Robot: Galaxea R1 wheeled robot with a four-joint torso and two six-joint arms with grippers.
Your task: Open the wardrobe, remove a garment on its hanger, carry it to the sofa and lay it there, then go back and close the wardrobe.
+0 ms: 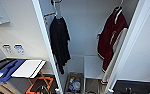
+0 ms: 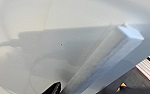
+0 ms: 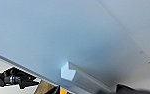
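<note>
Both doors stand wide and the wardrobe (image 1: 86, 37) is open to the head camera, white inside. On the right hangs the jacket (image 1: 111, 37), maroon with white sleeve and striped hem, up on its hanger (image 1: 121, 5), just beside the right door (image 1: 141, 50). On the left side of the interior hangs a long black garment (image 1: 59, 40), close to the left door's edge (image 1: 44, 45). Down at the wardrobe floor there are open boxes (image 1: 74, 83) with small items in them. Outside to the left, a white board (image 1: 28, 68) lies over a blue thing (image 1: 8, 70) with an orange frame (image 1: 41, 83) beneath. The left wrist camera is tight on a white door handle (image 2: 108, 57); a dark tip of the left gripper (image 2: 53, 88) sits just beside it, whether clenched or released I cannot tell. The right wrist camera looks along a door panel with its handle (image 3: 78, 76); the right hand's grip I cannot tell either.
</note>
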